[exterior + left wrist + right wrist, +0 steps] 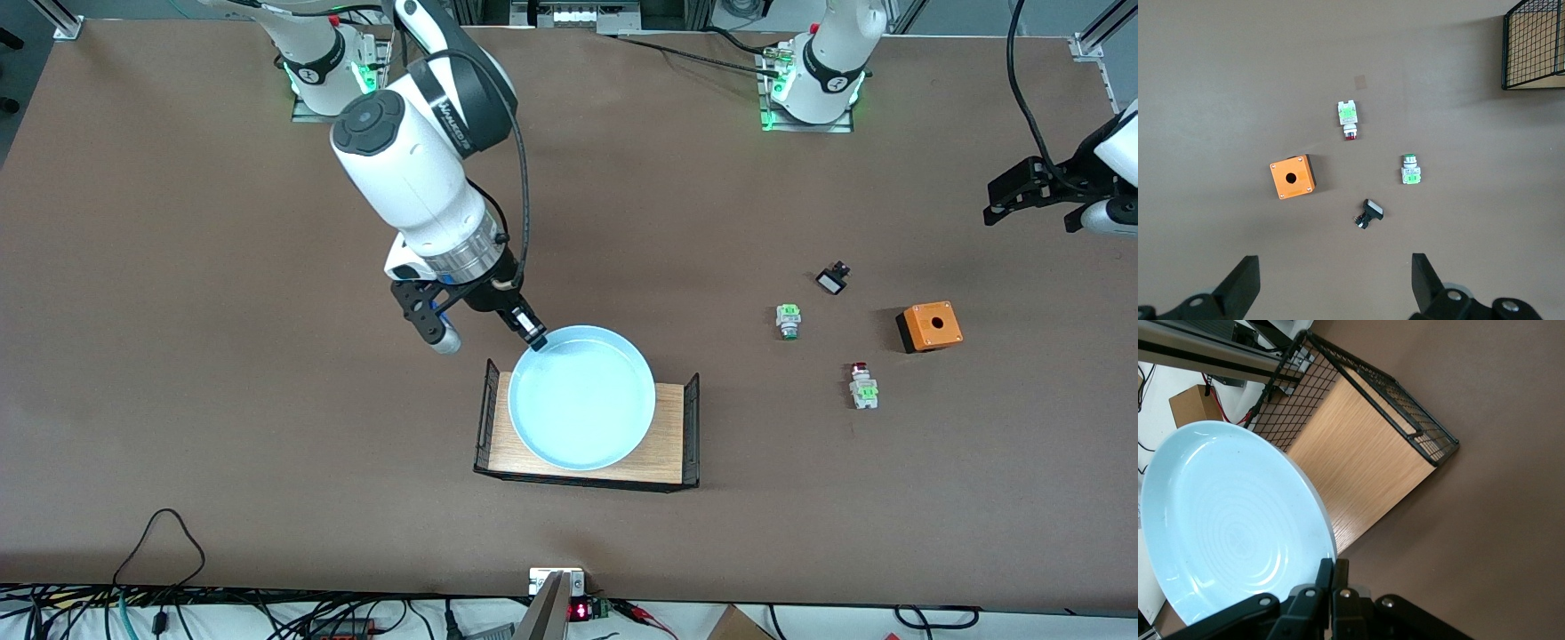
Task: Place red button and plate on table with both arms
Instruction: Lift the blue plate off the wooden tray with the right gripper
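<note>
The pale blue plate (582, 396) is held tilted just over the light-wood tray (669, 444). My right gripper (536, 335) is shut on its rim at the edge farthest from the front camera. The right wrist view shows the gripper (1332, 563) pinching the plate (1225, 520) above the tray (1365, 467). The red button (861, 384) lies on the brown table (222, 356) toward the left arm's end. My left gripper (1022, 191) hangs open and empty over that end. In the left wrist view the gripper (1335, 283) is apart from the red button (1348, 120).
A green-capped switch (788, 320), a small black-and-white switch (833, 279) and an orange box with a hole (929, 326) lie near the red button. They also show in the left wrist view: switch (1409, 170), black-and-white switch (1369, 213), box (1292, 177).
</note>
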Tool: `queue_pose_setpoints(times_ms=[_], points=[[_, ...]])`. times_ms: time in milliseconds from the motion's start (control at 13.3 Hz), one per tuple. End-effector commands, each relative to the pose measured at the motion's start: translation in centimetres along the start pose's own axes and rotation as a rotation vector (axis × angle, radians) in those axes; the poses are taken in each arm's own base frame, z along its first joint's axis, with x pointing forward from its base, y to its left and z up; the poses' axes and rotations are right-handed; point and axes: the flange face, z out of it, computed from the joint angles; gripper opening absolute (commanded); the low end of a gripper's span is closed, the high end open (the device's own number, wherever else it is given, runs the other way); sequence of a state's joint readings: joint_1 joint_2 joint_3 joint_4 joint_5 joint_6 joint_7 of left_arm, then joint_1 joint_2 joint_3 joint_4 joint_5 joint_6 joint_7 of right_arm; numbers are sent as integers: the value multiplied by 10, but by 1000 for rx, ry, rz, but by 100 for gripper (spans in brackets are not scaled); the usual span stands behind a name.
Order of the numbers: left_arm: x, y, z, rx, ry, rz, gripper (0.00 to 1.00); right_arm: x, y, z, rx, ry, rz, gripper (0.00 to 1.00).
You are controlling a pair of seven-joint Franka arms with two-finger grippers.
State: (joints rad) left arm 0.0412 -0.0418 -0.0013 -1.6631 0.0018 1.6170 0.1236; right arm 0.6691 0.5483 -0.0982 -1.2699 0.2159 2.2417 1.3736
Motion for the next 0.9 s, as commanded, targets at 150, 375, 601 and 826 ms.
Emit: queue_pose_setpoints(times_ms=[150, 375, 601, 826], points=[[-1, 0, -4, 24, -40, -7, 100, 32, -2, -27, -64, -39, -34, 0], [-1, 0, -4, 24, -42, -5, 100, 47, 6, -44, -120, -73, -150, 0], [-2, 0, -4, 25, -46, -5, 100, 87, 29, -64, -214, -115, -228, 0], [-3, -1, -5, 25, -45, -2, 100, 124, 62, -85, -253, -188, -273, 0]])
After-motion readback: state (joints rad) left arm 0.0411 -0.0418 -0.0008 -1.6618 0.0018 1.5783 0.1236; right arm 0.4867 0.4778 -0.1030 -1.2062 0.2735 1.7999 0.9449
